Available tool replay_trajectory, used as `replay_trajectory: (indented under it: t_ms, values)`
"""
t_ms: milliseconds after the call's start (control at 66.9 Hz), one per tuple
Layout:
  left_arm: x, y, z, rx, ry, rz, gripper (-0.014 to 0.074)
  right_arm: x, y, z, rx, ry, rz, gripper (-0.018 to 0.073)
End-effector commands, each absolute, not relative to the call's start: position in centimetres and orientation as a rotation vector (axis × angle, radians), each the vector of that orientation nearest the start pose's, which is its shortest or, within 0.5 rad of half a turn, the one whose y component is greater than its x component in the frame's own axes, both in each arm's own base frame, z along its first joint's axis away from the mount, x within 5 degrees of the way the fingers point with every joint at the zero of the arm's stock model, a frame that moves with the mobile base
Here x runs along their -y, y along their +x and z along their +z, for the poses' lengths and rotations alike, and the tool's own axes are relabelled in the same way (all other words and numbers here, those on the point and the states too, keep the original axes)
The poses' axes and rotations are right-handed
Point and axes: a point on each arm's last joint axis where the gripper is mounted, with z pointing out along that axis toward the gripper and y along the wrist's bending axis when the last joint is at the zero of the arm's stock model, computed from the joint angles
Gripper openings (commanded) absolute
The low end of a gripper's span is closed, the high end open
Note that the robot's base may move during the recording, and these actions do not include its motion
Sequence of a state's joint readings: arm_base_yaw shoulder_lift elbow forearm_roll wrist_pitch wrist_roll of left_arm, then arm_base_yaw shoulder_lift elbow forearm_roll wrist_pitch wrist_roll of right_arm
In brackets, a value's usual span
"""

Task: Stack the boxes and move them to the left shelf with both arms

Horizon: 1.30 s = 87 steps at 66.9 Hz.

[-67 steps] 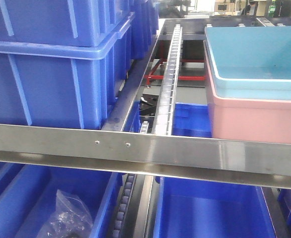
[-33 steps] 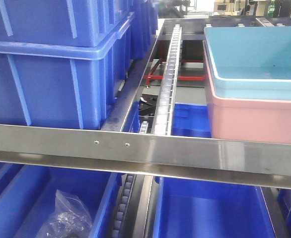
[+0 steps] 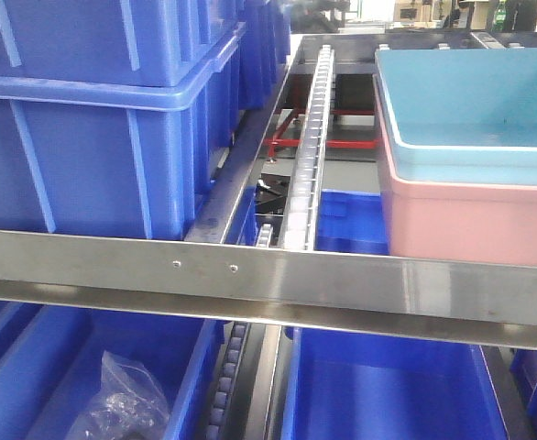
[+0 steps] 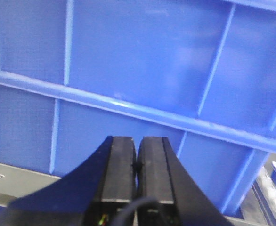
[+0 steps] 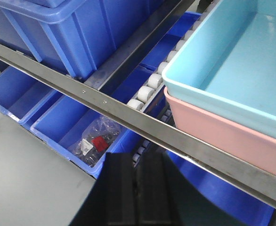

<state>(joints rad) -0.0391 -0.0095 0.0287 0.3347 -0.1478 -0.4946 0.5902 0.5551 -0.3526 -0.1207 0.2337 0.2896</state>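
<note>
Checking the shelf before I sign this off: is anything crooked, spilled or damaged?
Nothing stands out. The light blue bin sits squarely nested in the pink bin on the steel shelf, behind its front rail. No spills or damage show.

Bright, even overhead light across all three views, hardly a hard shadow anywhere. The steel front rail [image 3: 268,284] throws a soft sheen, brightest toward 3 o'clock. The front view is a touch soft and grainy, washed out at 1 o'clock. In the left wrist view the dark blue crates [image 4: 142,80] look hazy with pale glare at centre, and the black fingers [image 4: 124,174] at 6 o'clock are dark. The right wrist view is sharpest; the light blue bin [image 5: 237,70] glows evenly.
</note>
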Motion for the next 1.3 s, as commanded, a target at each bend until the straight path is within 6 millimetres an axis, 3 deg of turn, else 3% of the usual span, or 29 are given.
replay_trajectory:
  t_ms: [0, 373, 1150, 1285]
  values:
    - [0.4, 5.1, 22.9, -1.250, -0.047, -0.179, -0.0001, -6.5, 10.1, 28.3, -1.802, -0.388, 0.504, 0.0049]
    - [0.2, 5.4, 21.3, -1.406, -0.092, -0.170, -0.0001, -6.5, 10.1, 28.3, -1.802, -0.388, 0.504, 0.0049]
    - [0.1, 5.4, 21.3, -1.399, -0.102, -0.173, -0.0002, -6.5, 10.1, 28.3, -1.802, -0.388, 0.504, 0.0049]
    - [0.1, 5.4, 21.3, -1.399, -0.102, -0.173, -0.0002, -6.0, 9.8, 27.4, -1.802, -0.375, 0.482, 0.0049]
